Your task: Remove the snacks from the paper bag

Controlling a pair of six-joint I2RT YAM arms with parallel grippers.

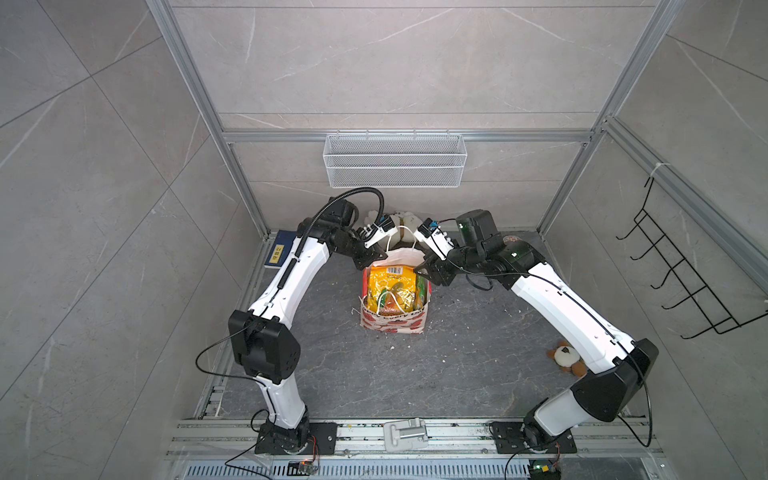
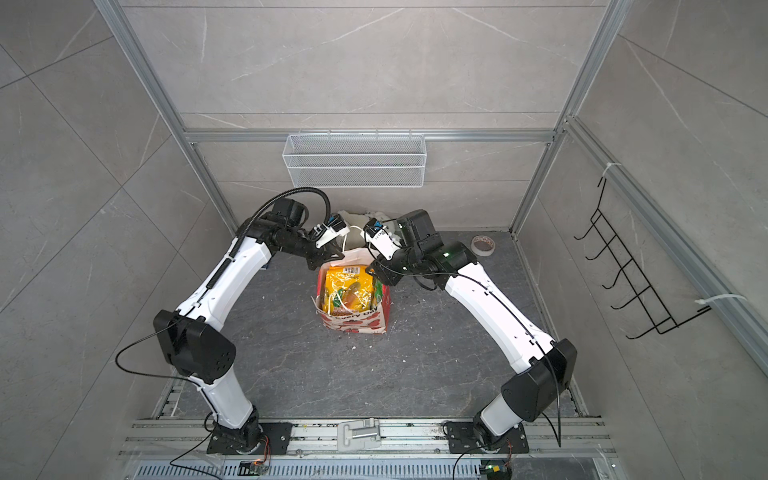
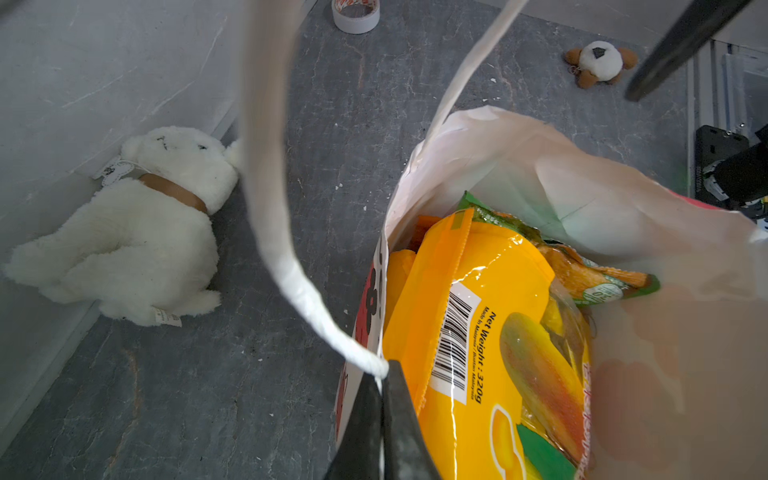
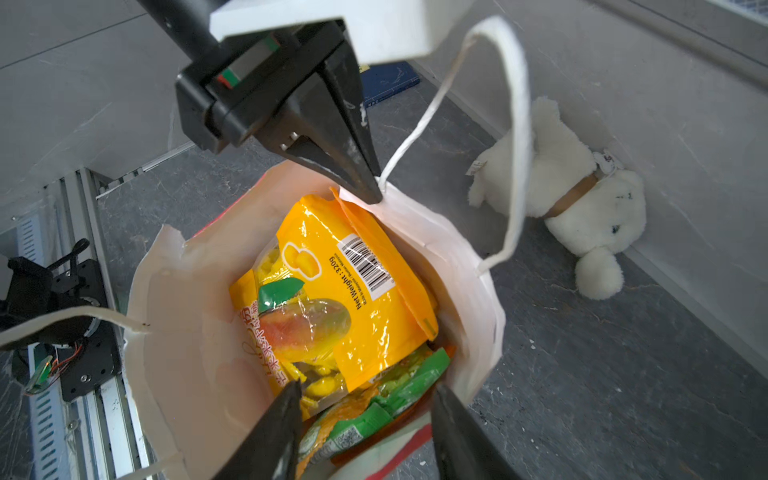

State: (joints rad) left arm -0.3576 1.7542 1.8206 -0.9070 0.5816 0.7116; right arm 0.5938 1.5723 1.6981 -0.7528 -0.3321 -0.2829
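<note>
The paper bag (image 1: 392, 322) (image 2: 353, 324) stands upright mid-floor with its mouth open. Snacks (image 1: 390, 286) (image 2: 349, 289) fill it: a big yellow packet (image 3: 469, 291) (image 4: 353, 291) on top and green packets (image 4: 399, 386) beneath. My left gripper (image 1: 376, 257) (image 3: 386, 415) is shut on the bag's far rim (image 3: 540, 174), right at the foot of a white cord handle (image 3: 270, 208). My right gripper (image 1: 424, 270) (image 4: 365, 432) is open at the bag's right side wall. Both fingers are still above the bag's rim.
A white plush toy (image 3: 137, 232) (image 4: 582, 195) lies against the back wall behind the bag. A tape roll (image 2: 483, 245) sits at the back right, a small brown-and-white plush (image 1: 567, 358) by the right arm, a blue book (image 1: 280, 249) at the back left. A wire basket (image 1: 395, 160) hangs on the wall.
</note>
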